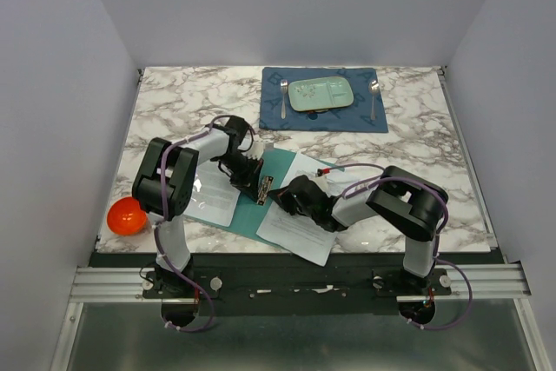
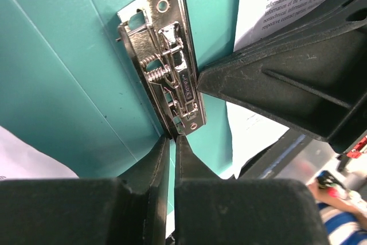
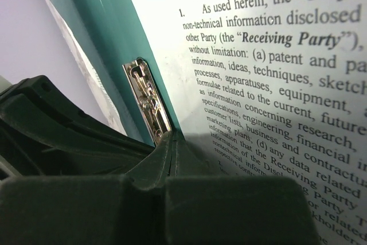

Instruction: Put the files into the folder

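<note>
**Q:** Left end effector, status?

**A:** The left gripper (image 2: 172, 142) has its fingers drawn together, with only a thin slit between them. The tips sit at the near end of the metal clip (image 2: 166, 67). Whether they pinch any part of it cannot be told, because the fingers themselves hide the contact.

**Q:** Right end effector?

**A:** The right gripper (image 3: 171, 142) is closed, its fingers pressed flat against each other with nothing visible between them. In the left wrist view its tip meets the clip's long edge.

**Q:** Location of the task items?

**A:** The folder (image 2: 69, 84) lies open on the marble table (image 1: 174, 110), near the front edge and under both grippers. The files (image 3: 275, 55) rest on it. One sheet is on the left leaf, and the others are on the right leaf beside the clip, reaching toward the table's near edge. The arms cover the middle, so the number of sheets cannot be read. The print is legible only in the wrist views, where the frame edge cuts it off.
</note>
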Robot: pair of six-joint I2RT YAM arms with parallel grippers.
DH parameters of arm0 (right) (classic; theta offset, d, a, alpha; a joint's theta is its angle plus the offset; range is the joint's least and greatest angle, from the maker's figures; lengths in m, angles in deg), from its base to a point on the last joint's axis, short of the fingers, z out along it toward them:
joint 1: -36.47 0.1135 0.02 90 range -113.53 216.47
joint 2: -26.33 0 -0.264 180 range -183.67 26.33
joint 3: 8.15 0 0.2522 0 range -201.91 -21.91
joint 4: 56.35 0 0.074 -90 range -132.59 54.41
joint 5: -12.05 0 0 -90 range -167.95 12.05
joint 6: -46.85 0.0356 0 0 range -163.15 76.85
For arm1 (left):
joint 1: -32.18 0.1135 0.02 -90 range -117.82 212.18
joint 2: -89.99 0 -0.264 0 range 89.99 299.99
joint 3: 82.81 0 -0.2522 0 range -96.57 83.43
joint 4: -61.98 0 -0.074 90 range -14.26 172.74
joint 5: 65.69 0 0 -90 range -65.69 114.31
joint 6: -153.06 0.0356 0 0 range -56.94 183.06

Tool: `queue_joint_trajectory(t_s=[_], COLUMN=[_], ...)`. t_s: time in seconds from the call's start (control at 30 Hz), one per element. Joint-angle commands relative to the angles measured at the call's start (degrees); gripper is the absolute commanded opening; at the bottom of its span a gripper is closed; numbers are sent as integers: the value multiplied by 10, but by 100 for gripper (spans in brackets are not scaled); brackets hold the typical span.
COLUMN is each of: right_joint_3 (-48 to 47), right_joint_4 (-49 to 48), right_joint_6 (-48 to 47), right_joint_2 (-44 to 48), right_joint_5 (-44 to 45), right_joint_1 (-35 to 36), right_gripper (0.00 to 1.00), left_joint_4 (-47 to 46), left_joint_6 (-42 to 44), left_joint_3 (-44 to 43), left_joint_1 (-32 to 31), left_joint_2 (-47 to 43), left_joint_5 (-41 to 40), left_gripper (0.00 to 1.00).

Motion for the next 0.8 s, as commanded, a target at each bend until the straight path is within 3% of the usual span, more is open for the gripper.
queue_joint_trajectory(t_s=[0.0, 0.3, 0.77], right_joint_3=[46, 47, 49], right_joint_4=[263, 266, 267], right_joint_6=[-43, -42, -35], right_joint_2=[-89, -88, -96], right_joint_5=[-44, -44, -49], right_joint_1=[32, 34, 34], right_gripper=[0, 1, 0], left_joint_4=[-73, -80, -78], left_joint_6=[-2, 2, -1], left_joint_3=[27, 45, 45], left_joint_1=[2, 18, 31], left_joint_2=[48, 66, 58], left_joint_5=[18, 24, 30], left_gripper=[8, 7, 22])
